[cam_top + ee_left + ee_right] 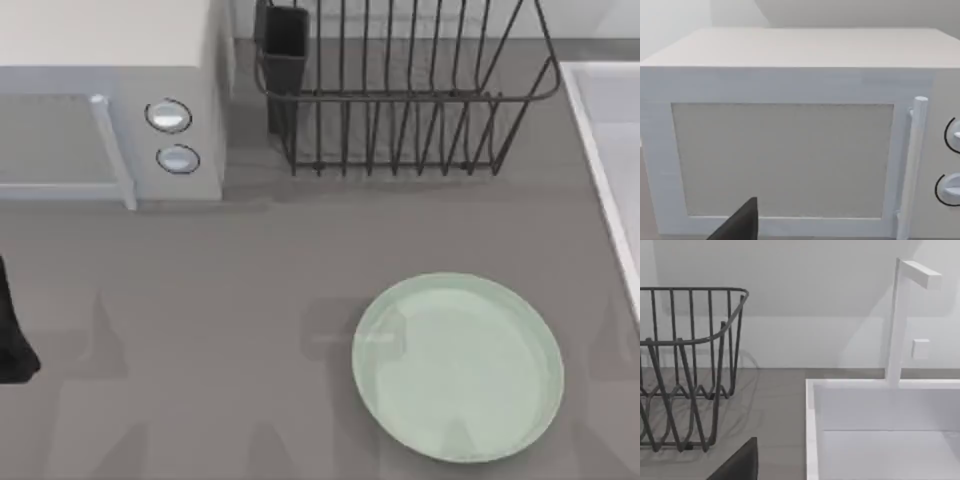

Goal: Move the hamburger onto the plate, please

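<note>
Left arm (12, 335): matte black, smooth casing with a rounded end. Finger (737, 224) of each wrist: flat dark grey wedge, plain, unmarked.

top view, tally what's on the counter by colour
white: 2, the microwave and the sink
dark wire: 1, the dish rack
mint green: 1, the plate
total: 4
No hamburger among them.
</note>
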Motion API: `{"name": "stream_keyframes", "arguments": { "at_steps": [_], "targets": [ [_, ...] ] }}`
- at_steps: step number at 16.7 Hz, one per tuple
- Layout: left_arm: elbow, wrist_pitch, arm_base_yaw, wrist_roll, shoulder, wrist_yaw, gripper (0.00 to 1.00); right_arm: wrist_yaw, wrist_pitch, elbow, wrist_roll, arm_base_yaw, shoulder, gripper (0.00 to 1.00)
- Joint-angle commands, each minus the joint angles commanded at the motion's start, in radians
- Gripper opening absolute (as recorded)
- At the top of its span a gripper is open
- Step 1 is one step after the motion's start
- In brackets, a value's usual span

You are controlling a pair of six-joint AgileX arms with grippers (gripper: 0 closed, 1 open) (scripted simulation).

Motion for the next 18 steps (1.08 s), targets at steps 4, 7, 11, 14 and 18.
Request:
{"name": "stream_keyframes", "arguments": {
  "at_steps": [4,7,11,14,18],
  "targets": [
    [0.0,0.0,0.0,0.0,0.0,0.0,1.0,-0.001,-0.032,0.026,-0.033,-0.001,0.034,1.0],
    [0.0,0.0,0.0,0.0,0.0,0.0,1.0,-0.002,-0.143,0.112,-0.146,-0.007,0.162,1.0],
    [0.0,0.0,0.0,0.0,0.0,0.0,1.0,-0.002,-0.368,0.277,-0.373,-0.02,0.475,1.0],
    [0.0,0.0,0.0,0.0,0.0,0.0,1.0,-0.002,-0.556,0.411,-0.559,-0.031,0.746,1.0],
    [0.0,0.0,0.0,0.0,0.0,0.0,1.0,-0.002,-0.782,0.576,-0.786,-0.043,1.042,1.0]
  ]
}}
